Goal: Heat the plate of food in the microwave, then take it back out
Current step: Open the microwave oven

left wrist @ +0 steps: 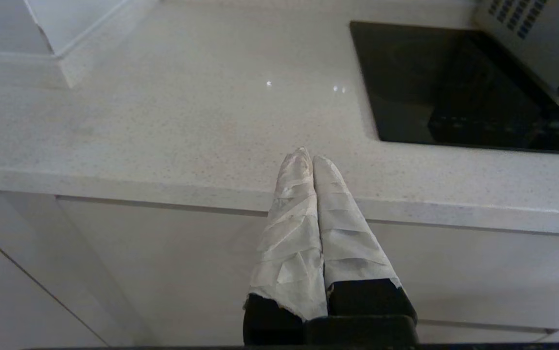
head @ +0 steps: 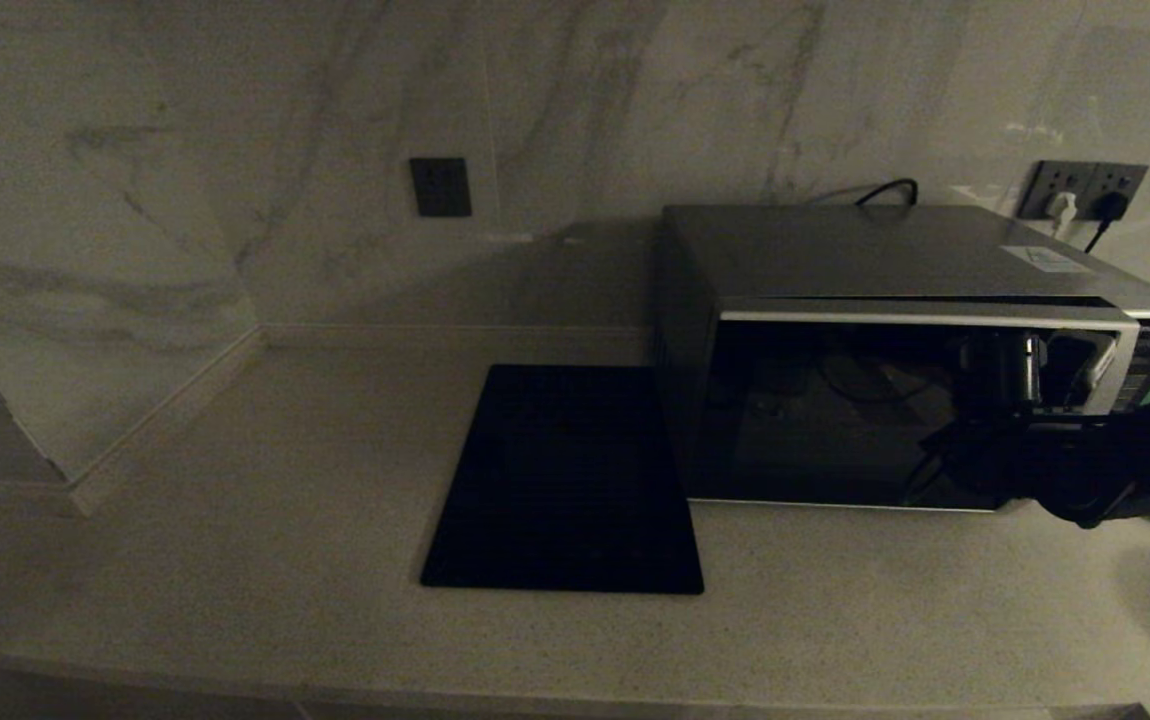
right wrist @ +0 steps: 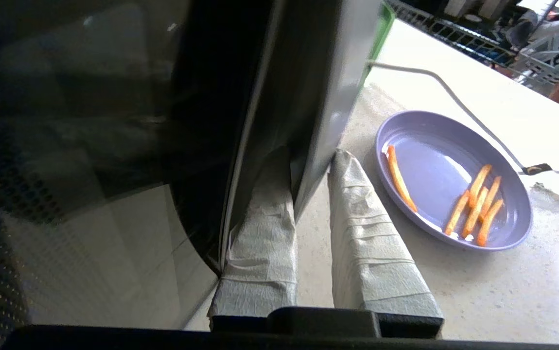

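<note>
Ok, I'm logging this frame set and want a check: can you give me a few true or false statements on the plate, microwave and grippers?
1. The right gripper is clamped on the right edge of the microwave door. True.
2. The plate sits inside the microwave. False: it lies on the counter beside it.
3. The plate holds a few orange fries. True.
4. The left gripper holds the black mat. False: it is shut on nothing, at the counter's front edge.
5. The mat lies on the counter to the microwave's right in the head view. False: to its left.
</note>
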You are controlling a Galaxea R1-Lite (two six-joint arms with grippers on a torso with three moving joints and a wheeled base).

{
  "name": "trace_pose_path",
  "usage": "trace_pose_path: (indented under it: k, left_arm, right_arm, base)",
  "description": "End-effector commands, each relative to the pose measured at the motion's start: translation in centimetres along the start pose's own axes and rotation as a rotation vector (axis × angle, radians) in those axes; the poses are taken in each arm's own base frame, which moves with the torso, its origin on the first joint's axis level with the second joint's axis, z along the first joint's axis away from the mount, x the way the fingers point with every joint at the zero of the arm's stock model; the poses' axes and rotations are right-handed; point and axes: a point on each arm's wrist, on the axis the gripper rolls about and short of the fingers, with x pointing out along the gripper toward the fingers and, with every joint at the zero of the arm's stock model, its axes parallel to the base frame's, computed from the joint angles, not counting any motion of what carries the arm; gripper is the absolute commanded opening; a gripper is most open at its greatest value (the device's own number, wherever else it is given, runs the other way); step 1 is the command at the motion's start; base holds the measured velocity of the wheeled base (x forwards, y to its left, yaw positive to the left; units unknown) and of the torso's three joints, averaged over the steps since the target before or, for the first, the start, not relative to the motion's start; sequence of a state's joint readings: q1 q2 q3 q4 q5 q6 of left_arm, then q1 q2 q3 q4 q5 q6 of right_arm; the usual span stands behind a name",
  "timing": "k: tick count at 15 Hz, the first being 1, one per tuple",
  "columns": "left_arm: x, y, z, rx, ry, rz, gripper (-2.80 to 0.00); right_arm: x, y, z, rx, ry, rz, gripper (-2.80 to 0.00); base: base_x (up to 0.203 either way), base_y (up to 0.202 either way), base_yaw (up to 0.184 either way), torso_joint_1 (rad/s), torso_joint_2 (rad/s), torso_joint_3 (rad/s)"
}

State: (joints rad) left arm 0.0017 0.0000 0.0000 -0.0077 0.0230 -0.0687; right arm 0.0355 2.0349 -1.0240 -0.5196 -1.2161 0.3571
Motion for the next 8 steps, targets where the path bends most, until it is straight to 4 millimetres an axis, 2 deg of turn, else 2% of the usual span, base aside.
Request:
trace_pose_path:
  k: [1, 5, 8]
  left_arm:
    - [0.0, 0.0, 0.0, 0.000, 0.000, 0.000, -2.80]
    - [0.0, 0.0, 0.0, 0.000, 0.001, 0.000, -2.80]
    - [0.0, 0.0, 0.0, 0.000, 0.001, 0.000, -2.80]
  right_arm:
    - [0.1, 0.1, -0.2, 0.031, -0.012, -0.027, -2.80]
    - [-0.4, -0.9, -1.0, 0.074, 0.002, -0.019, -2.80]
    - [-2.3, -3.8, -1.3, 0.046, 0.046, 0.075, -2.80]
  base:
    - [0.000, 0.000, 0.000, 0.000, 0.00, 0.000]
    - [0.000, 0.000, 0.000, 0.000, 0.00, 0.000]
    - [0.000, 0.000, 0.000, 0.000, 0.00, 0.000]
